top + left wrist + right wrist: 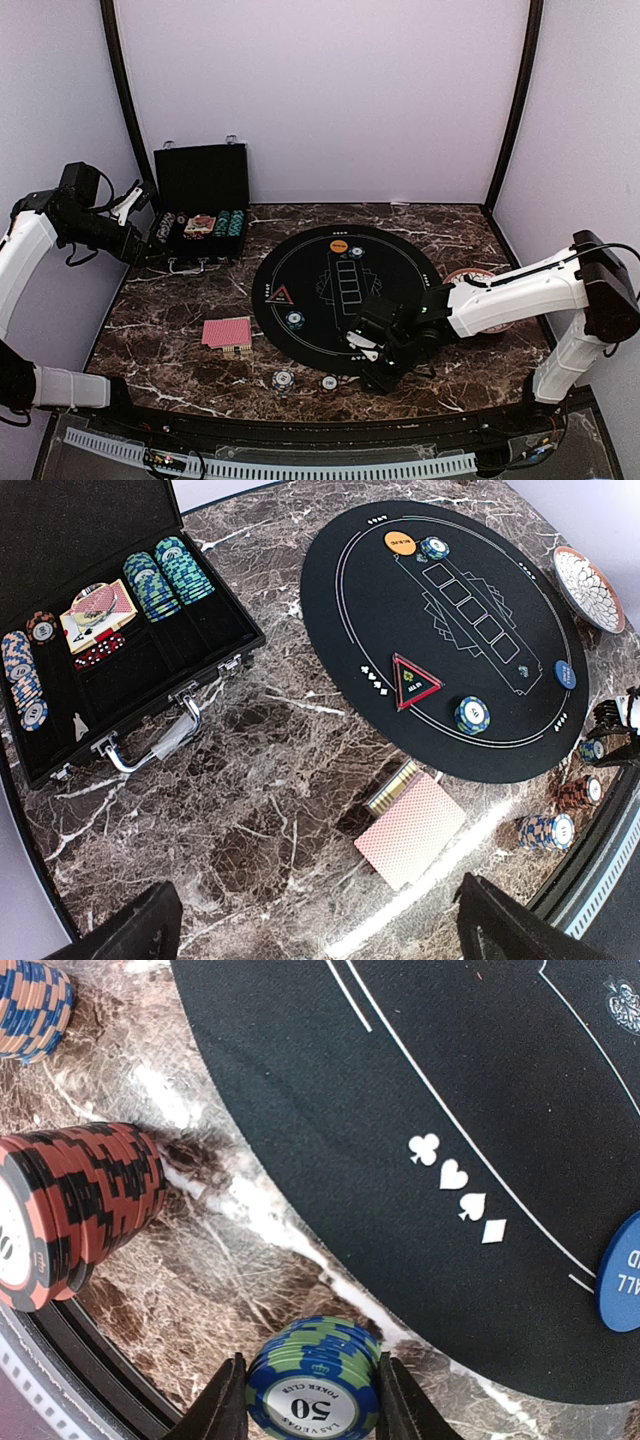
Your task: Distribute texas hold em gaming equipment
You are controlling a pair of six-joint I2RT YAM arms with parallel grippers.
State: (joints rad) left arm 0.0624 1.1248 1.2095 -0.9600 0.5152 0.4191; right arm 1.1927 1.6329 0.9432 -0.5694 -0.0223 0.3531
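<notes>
While left fingers (130,930) are gaping empty, a blue-green chip stack (315,1380) is being pinched by right fingers (222,1408); placing step, release probably being required.

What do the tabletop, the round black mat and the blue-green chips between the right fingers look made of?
Tabletop: polished brown marble or marble-look laminate; white veins, glossy glare. Mat: matte black, probably felt or cloth; no shine, printed white lines. Blue-green chips: likely clay composite or plastic, satin edges, printed 50 label.
</notes>
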